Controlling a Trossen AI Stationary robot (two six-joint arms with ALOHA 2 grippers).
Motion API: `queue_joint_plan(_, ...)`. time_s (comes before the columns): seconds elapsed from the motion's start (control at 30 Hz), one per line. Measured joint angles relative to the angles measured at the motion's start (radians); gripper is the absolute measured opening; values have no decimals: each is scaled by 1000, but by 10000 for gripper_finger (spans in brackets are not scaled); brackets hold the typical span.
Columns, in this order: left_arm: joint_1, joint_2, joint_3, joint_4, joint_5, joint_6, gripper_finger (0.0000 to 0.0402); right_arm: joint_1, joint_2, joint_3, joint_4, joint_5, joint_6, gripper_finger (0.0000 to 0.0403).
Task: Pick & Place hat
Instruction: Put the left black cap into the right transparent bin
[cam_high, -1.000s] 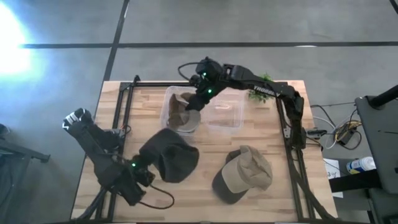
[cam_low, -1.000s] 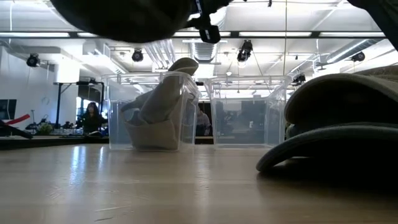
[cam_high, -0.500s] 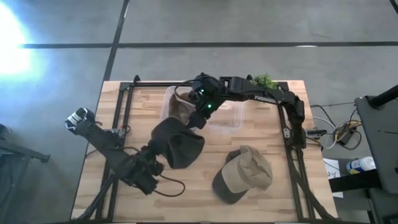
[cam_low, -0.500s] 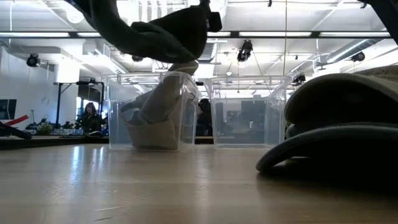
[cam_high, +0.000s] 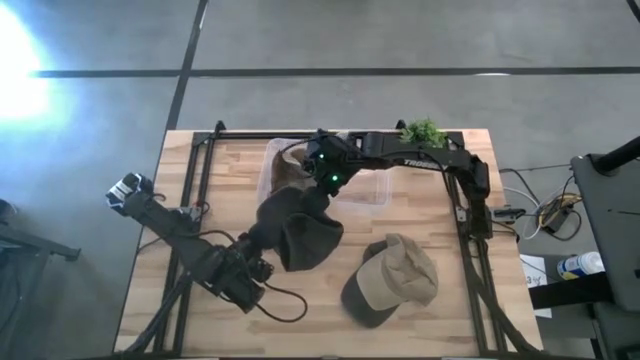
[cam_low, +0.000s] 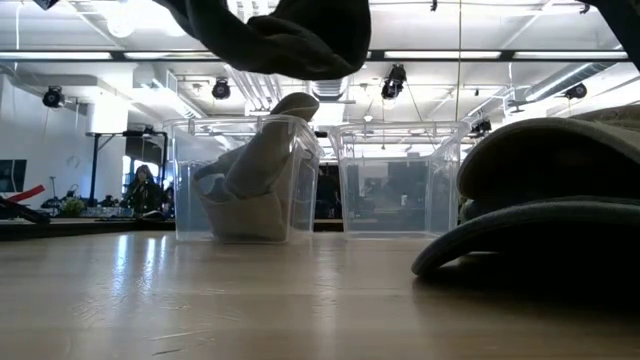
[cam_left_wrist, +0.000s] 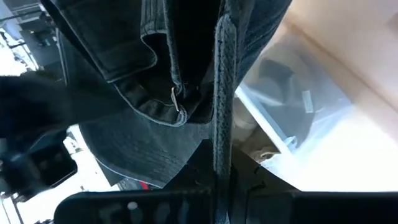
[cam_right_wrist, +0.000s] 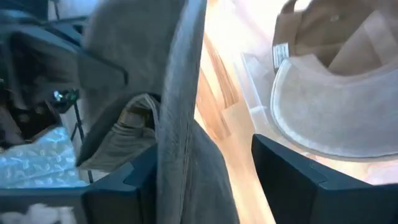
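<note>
A dark grey hat (cam_high: 303, 238) hangs in the air over the table's middle, also at the top of the low view as the dark hat (cam_low: 290, 35). My left gripper (cam_high: 262, 236) is shut on its left side. My right gripper (cam_high: 322, 192) is open at the hat's far edge, and in the right wrist view the hat's rim (cam_right_wrist: 180, 118) stands between its two fingers (cam_right_wrist: 121, 186). A brown cap (cam_high: 290, 178) lies in the left clear bin (cam_high: 270, 165). An olive cap (cam_high: 392, 280) rests on the table, near right. My left gripper holds the dark hat by a stitched edge strip (cam_left_wrist: 221, 137) that runs down between its fingers, coming at it slanting from the table's near left. The hat is lifted clear and hangs slack. My right gripper straddles the hat's rim (cam_right_wrist: 186, 155); I cannot tell whether it touches.
A second clear bin (cam_high: 362, 186) stands right of the first, with nothing showing in it. A small green plant (cam_high: 422, 131) sits at the far edge. Black frame rails (cam_high: 195, 190) run along the table's left and right sides. A person (cam_low: 145, 185) sits far behind.
My left gripper has carried the dark hat up and toward the far right, nearer the bins; the hat is still at the low view's top. My right gripper has moved from over the left bin toward the near edge, down to the hat's far edge.
</note>
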Motion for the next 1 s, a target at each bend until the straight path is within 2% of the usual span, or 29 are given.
queue_joint_plan(0.13,0,0,0,36,-8,16,9,4,2,-10,20,25,1,169)
queue_joint_plan(0.37,0,0,0,71,-10,4,21,3,-3,-9,41,29,-17,24)
queue_joint_plan(0.43,0,0,0,73,-13,-39,23,3,-5,-9,43,29,-17,18)
queue_joint_plan(0.53,5,1,0,72,-9,-181,33,3,-8,-9,42,57,-21,14)
queue_joint_plan(0.67,7,0,0,66,-26,-367,75,3,-14,-9,42,131,-24,14)
queue_joint_plan(0.8,2,1,0,68,-74,-518,133,0,-29,-9,35,266,-27,14)
queue_joint_plan(0.9,-4,0,0,56,-68,-649,169,-5,-60,-10,34,358,-26,14)
queue_joint_plan(1.0,-15,-1,0,29,-39,-811,191,-5,-124,-10,19,516,-7,14)
